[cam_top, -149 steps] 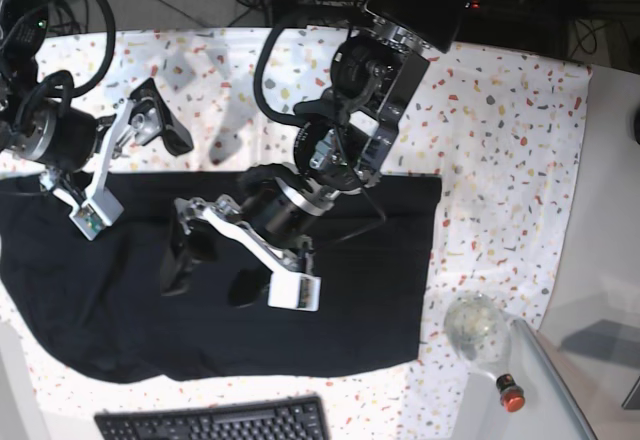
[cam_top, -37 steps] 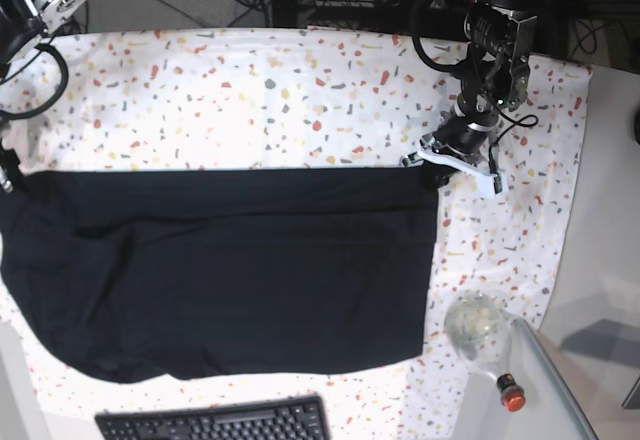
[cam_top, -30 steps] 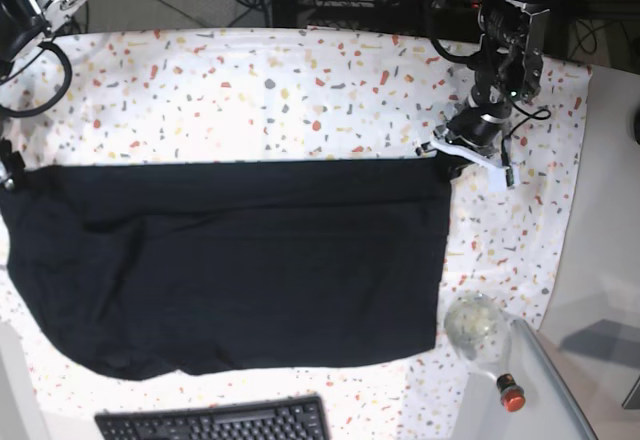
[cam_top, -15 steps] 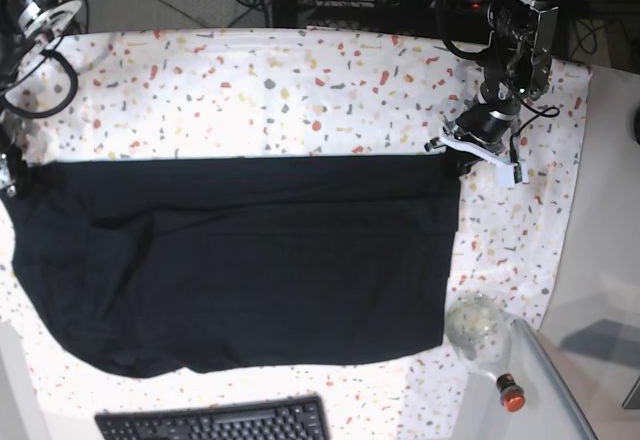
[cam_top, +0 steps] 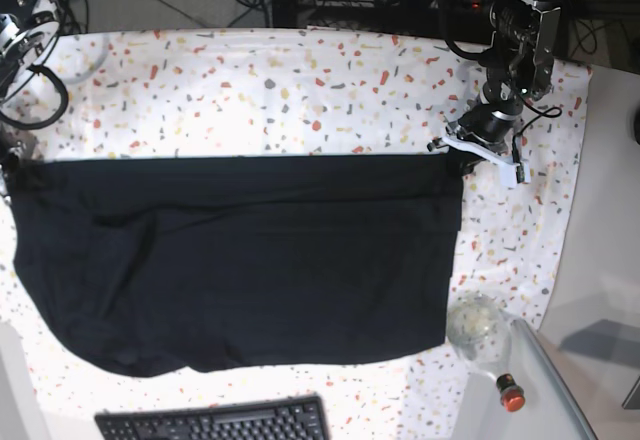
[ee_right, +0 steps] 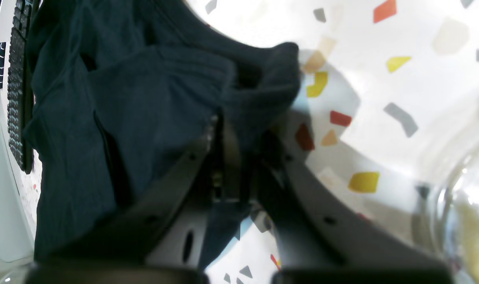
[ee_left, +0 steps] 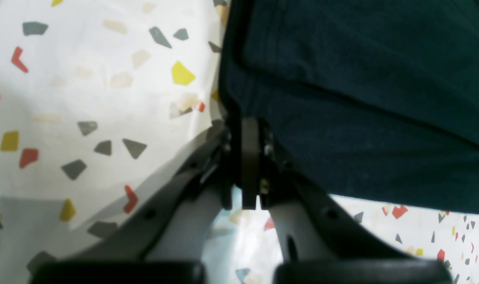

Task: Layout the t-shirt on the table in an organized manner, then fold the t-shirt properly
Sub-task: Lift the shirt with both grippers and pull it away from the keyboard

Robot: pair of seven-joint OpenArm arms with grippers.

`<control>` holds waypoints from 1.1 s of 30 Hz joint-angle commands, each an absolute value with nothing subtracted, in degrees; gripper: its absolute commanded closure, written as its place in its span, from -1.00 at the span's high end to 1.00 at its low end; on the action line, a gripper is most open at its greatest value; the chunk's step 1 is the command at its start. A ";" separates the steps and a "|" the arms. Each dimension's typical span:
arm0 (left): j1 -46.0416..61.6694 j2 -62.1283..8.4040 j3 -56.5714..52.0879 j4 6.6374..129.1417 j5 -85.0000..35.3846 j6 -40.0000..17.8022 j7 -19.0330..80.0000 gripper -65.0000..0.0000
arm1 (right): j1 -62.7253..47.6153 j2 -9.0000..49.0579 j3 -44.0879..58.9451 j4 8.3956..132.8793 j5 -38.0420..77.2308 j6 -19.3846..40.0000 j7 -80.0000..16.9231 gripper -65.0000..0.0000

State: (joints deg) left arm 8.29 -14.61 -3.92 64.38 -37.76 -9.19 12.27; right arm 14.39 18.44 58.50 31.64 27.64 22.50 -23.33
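A table draped in white cloth flecked with red, yellow and grey fills the overhead view, with cables and dark equipment crowding its far edge. The black t-shirt lies spread wide across the middle of the table, its upper edge pulled into a straight line. At the shirt's upper corner on the overhead view's right, the left gripper is clamped on the hem, jaws pressed together with fabric between them. At the opposite upper corner, the right gripper is closed on a bunched fold of the shirt. A keyboard sits just below the shirt's lower edge. A glass jar stands just beside its lower right corner.
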 commanded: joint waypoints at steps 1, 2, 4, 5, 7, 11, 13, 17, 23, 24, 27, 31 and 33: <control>8.84 -15.25 -4.09 65.10 -37.49 -8.57 12.70 -1.00 | 14.46 19.21 58.59 31.78 28.09 21.93 -25.54 -1.00; 8.92 -15.25 -4.09 65.80 -37.49 -8.57 12.70 -1.00 | 14.46 19.38 58.59 32.40 28.09 22.02 -27.30 -1.00; 10.33 -15.34 -4.18 67.74 -37.49 -8.57 12.70 -1.00 | 14.02 19.56 58.59 37.14 28.09 22.02 -32.40 -1.00; 11.21 -15.87 -4.18 69.32 -37.49 -8.57 12.70 -1.00 | 13.41 18.86 58.59 40.48 28.09 22.02 -35.30 -1.00; 12.88 -16.84 -4.18 72.57 -37.49 -8.57 12.79 -1.00 | 11.12 17.19 58.59 49.71 28.09 22.02 -41.54 -1.00; 16.48 -17.36 -6.73 77.67 -37.58 -8.40 12.79 -1.00 | 6.37 12.79 58.59 68.79 28.09 22.02 -51.47 -1.00; 18.77 -17.27 -9.36 79.69 -37.58 -8.40 12.88 -1.00 | 3.82 11.03 58.59 75.82 28.09 22.02 -54.73 -1.00; 21.67 -17.36 -12.88 81.89 -37.58 -8.40 15.34 -1.00 | 1.98 10.15 58.59 79.43 28.09 21.93 -56.66 -1.00; 20.00 -17.19 -17.80 88.48 -37.49 -8.48 27.65 -1.00 | 3.21 12.53 50.68 79.60 28.09 21.49 -56.57 -1.00; 19.03 -17.19 -17.80 89.54 -37.49 -8.48 28.97 -1.00 | 3.74 13.14 48.66 79.52 28.09 21.41 -56.57 -1.00; 15.78 -17.10 -17.80 91.47 -37.49 -8.40 32.48 -1.00 | 6.46 13.67 44.97 79.43 28.09 21.32 -56.57 -1.00; 7.16 -15.52 -18.24 91.65 -37.05 -8.31 38.64 -1.00 | 13.41 15.52 42.33 79.25 28.09 18.68 -56.92 -1.00; 1.10 -14.90 -18.33 91.65 -37.05 -8.31 42.95 -1.00 | 17.71 16.92 39.43 78.20 28.09 15.87 -57.01 -1.00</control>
State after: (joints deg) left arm 3.22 -13.93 -17.96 90.15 -36.01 -7.86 45.65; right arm 15.27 15.18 39.40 76.90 26.83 15.44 -59.57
